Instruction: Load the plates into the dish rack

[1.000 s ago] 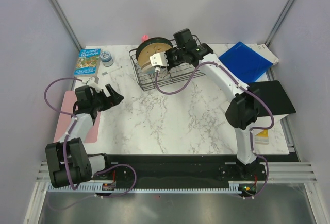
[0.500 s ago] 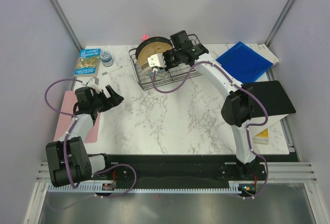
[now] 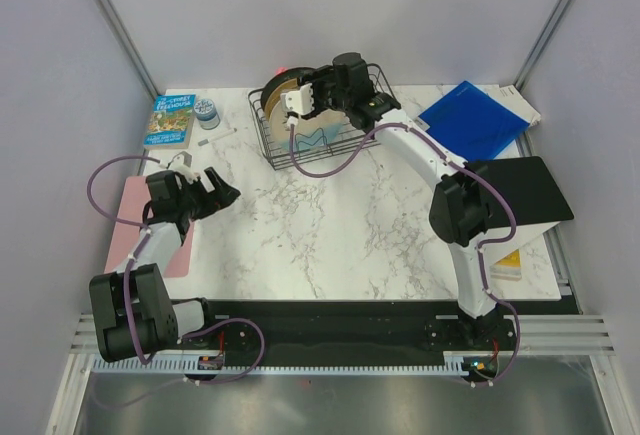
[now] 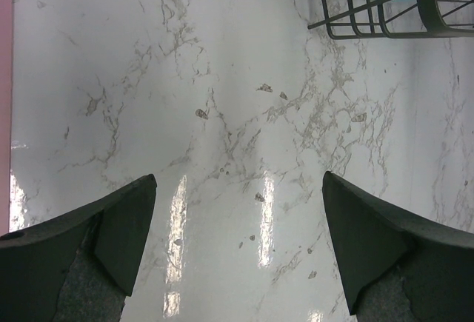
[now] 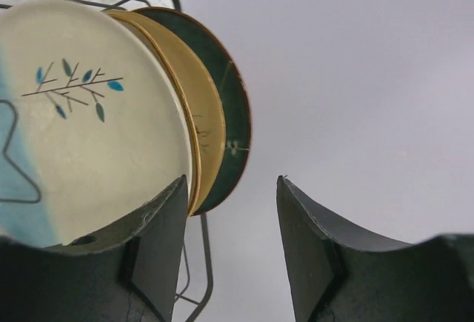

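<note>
1. The right gripper (image 5: pixel 231 181) is still right by the plates (image 5: pixel 89 129), opening. Its jaws are apart with nothing between them.
2. Cream, tan and teal plates stand on edge in the dish rack (image 3: pixel 278 153), upper middle of the overhead view. I can't spot a fourth.
3. The left gripper (image 4: pixel 241 178) hasn't budged and is wide open at the left. Loading looks about done.

Plates (image 5: pixel 111 115) stand side by side in dish rack (image 3: pixel 276 158), left end. Rack at back of surface (image 3: pixel 330 235). Book (image 3: pixel 170 120) left, folder (image 3: pixel 470 115) right.
</note>
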